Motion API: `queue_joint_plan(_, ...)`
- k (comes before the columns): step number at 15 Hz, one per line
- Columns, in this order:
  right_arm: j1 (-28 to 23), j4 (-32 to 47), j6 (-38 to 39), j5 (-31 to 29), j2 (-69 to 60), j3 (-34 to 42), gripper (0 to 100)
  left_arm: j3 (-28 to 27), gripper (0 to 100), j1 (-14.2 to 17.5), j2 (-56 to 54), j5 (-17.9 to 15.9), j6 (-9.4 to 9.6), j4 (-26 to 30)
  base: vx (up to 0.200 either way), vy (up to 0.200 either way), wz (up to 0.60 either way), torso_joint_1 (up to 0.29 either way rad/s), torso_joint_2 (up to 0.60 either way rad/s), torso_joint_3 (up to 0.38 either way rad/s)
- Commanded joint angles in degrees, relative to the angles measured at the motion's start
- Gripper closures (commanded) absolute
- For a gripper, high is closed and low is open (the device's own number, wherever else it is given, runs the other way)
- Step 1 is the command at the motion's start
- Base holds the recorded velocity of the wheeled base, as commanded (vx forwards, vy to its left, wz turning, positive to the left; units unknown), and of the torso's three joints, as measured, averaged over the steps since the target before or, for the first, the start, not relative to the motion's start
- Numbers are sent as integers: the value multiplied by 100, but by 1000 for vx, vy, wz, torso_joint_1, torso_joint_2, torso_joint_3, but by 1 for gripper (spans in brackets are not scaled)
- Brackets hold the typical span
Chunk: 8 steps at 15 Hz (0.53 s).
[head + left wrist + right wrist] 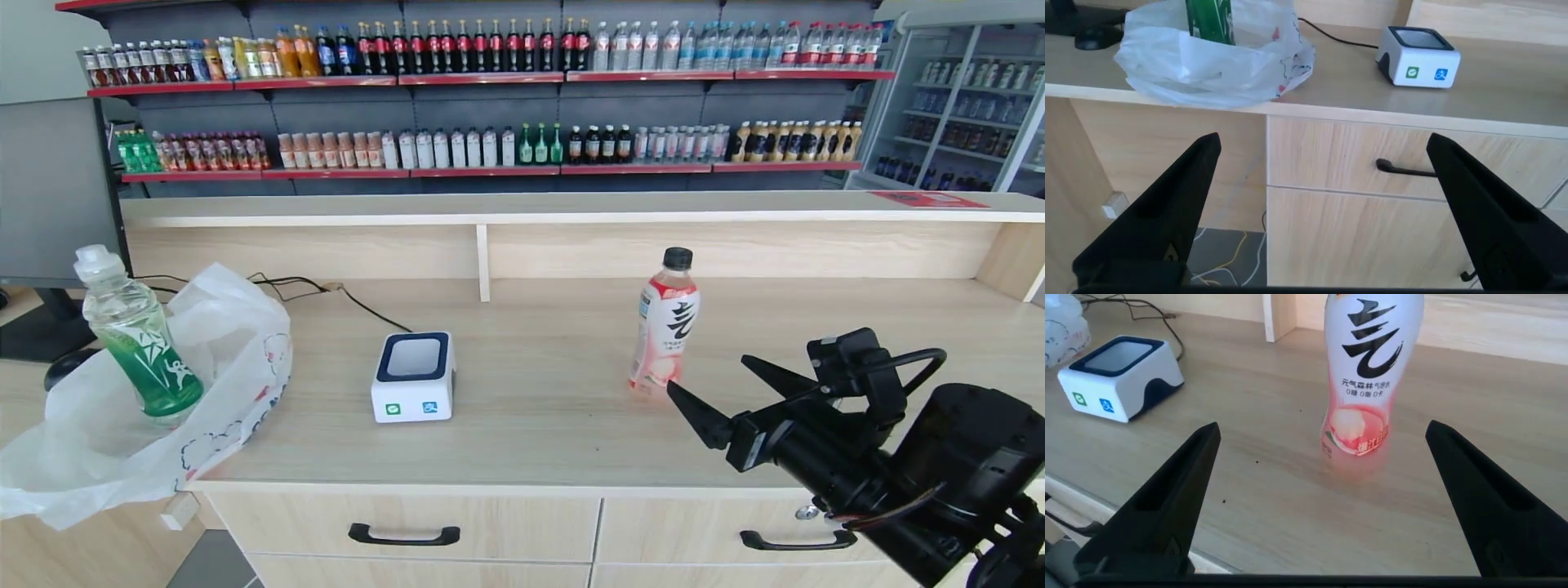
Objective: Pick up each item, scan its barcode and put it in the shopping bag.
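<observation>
A pink-labelled drink bottle (pixel 665 322) with a black cap stands upright on the wooden counter (pixel 539 408), right of centre. My right gripper (pixel 727 388) hovers open just to its right and nearer the front edge, fingers pointing at the bottle (pixel 1365 384) with nothing between them. The white barcode scanner (pixel 414 376) sits left of centre. At the counter's left end a white plastic shopping bag (pixel 122 425) holds a green-labelled bottle (pixel 135 335) standing tilted. My left gripper (pixel 1323 216) hangs open below counter height, facing the drawers, with the bag (pixel 1212 61) and scanner (pixel 1419 55) above it.
A black cable (pixel 326 290) runs across the counter behind the scanner. A raised shelf with a divider (pixel 483 261) backs the counter. Drawers with black handles (pixel 404 535) lie below. Shelves of bottles (pixel 490 98) line the back wall.
</observation>
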Motion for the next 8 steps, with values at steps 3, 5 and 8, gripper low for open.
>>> queue_joint_plan(3, -199, -8, 53, 5, -34, 194, 0, 0, 0, -9, -2, 2, 2, 1, 0, 0, 0, 0, 0, 0)
queue_joint_plan(5, -261, -8, 53, 5, 1, 229, 0, 0, 0, -9, -2, 2, 2, 1, 0, 0, 0, 0, 0, 0)
queue_joint_plan(8, -252, -8, 53, 5, 247, 44, 0, 0, 0, -9, -2, 2, 2, -17, 0, 0, 0, 0, 0, 0)
